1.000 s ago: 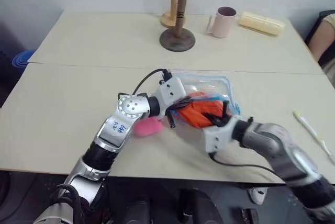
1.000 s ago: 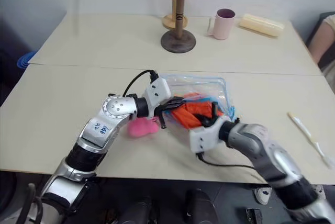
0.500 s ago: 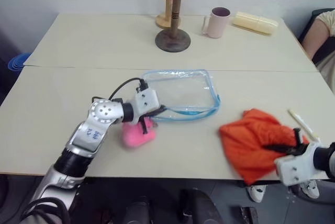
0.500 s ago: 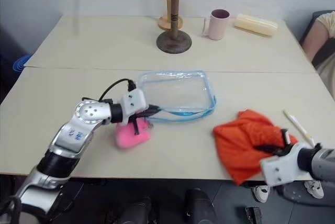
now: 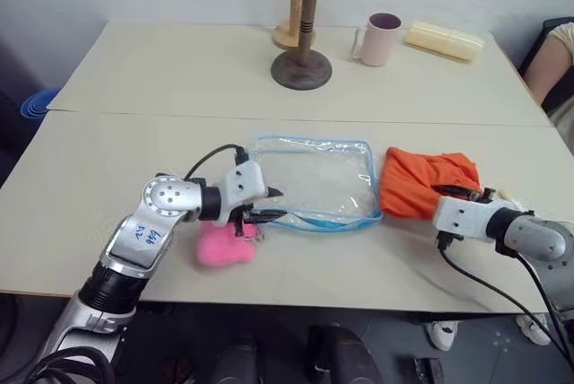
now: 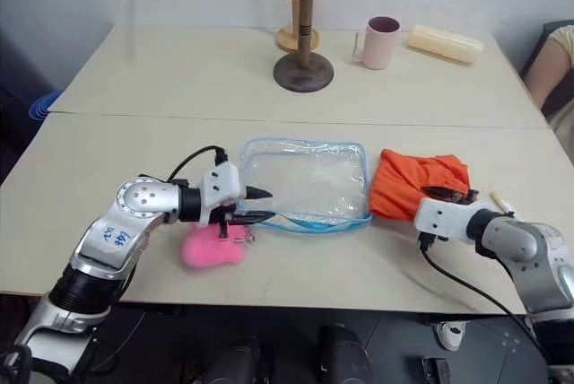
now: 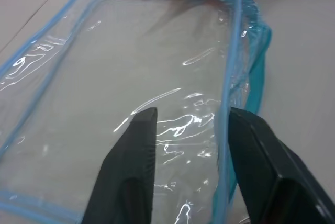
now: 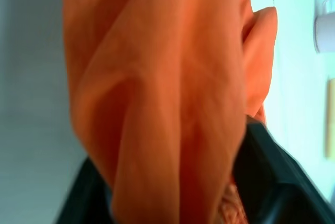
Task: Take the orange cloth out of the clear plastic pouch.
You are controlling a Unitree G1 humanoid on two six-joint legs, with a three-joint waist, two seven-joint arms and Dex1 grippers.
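Note:
The clear plastic pouch with blue trim lies flat and empty on the table's front half. The orange cloth lies crumpled on the table just right of the pouch, touching its right edge. At the pouch's left edge my left gripper is open; in the left wrist view its fingers hover apart over the clear plastic. My right gripper sits at the cloth's near right edge. Its fingers stand wide apart in the right wrist view, with orange cloth bunched between them.
A pink plush thing lies under my left wrist. At the back stand a wooden stand, a pink mug and a pale yellow case. A white stick lies by the right gripper. A person's arm shows at the right edge.
My right gripper pulled the orange cloth out of the pouch, swung it right, set it down beside the pouch and opened. My left gripper moved left and opened off the pouch's edge.

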